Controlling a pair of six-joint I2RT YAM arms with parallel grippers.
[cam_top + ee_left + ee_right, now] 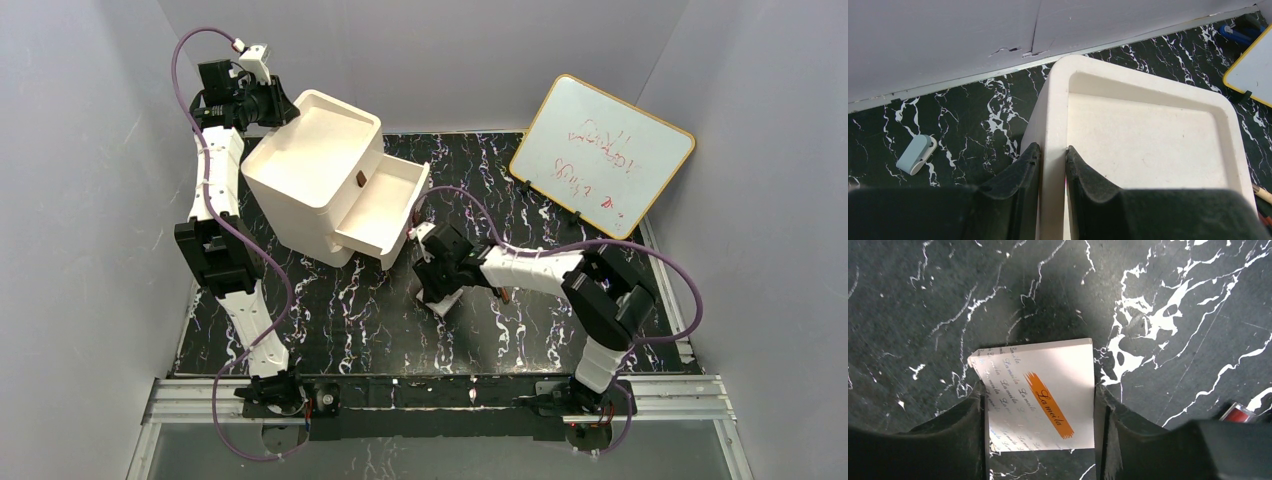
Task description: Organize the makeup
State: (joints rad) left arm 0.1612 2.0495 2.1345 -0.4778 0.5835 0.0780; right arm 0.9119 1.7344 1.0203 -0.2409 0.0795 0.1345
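The white square pad [1048, 370] with an orange mark lies flat on the black marble table. My right gripper [1038, 390] is shut on it, with a finger pressed against each side edge. From above, that gripper [440, 300] is low over the table just in front of the cream drawer box [310, 170]. A red makeup piece [1235, 412] peeks in at the right edge of the right wrist view. A brown stick [507, 295] lies beside the right arm. My left gripper [1053, 152] is shut on the box's top rim [1054, 100].
The box's lower drawer [385, 205] stands pulled out toward the right arm. A yellow-framed whiteboard [600, 155] leans at the back right. A small pale-blue clip-like object [917, 154] lies on the table left of the box, near the back wall.
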